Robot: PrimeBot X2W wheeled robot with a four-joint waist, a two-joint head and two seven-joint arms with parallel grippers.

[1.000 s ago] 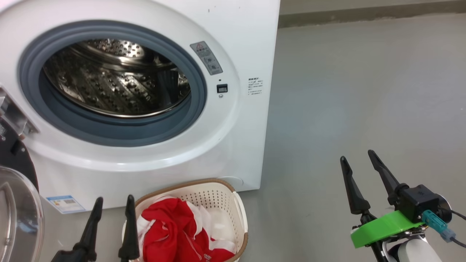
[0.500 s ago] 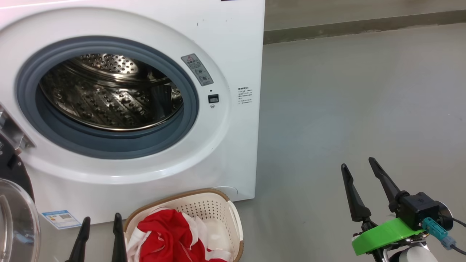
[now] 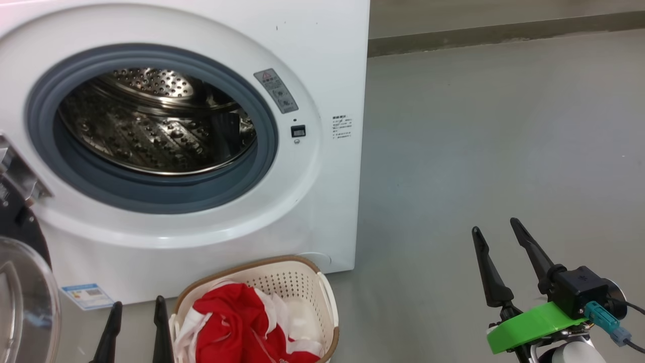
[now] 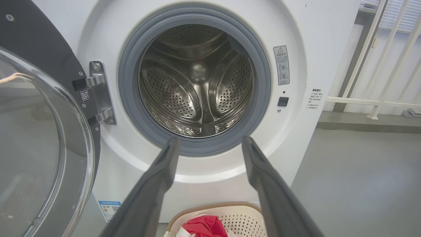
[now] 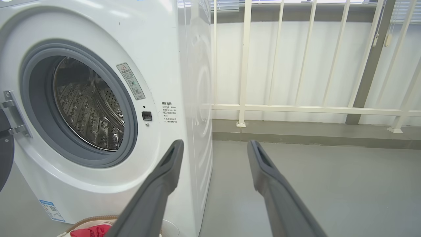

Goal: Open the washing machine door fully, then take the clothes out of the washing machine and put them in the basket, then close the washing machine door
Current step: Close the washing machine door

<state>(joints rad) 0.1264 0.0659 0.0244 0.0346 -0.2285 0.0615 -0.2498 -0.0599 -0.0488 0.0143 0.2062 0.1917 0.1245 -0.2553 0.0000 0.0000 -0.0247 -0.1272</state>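
The white washing machine (image 3: 322, 60) stands with its door (image 3: 22, 297) swung out to the left on a metal hinge (image 4: 98, 92). Its steel drum (image 4: 197, 82) holds no cloth that I can see. Red and white clothes (image 3: 237, 322) lie in the cream basket (image 3: 302, 282) on the floor in front of the machine. My left gripper (image 3: 137, 305) is open just left of the basket, fingers empty. My right gripper (image 3: 496, 224) is open over bare floor to the right, well away from the machine. In the left wrist view the left gripper (image 4: 210, 141) points at the drum opening.
Grey floor (image 3: 504, 126) stretches to the right of the machine. A white railing (image 5: 296, 108) and a low kerb run behind it. A blue label (image 3: 86, 295) sits at the machine's lower left corner.
The head camera has shifted, so the machine sits a little lower and further left in the picture. The left gripper's fingers show lower in the frame. The right gripper has barely moved.
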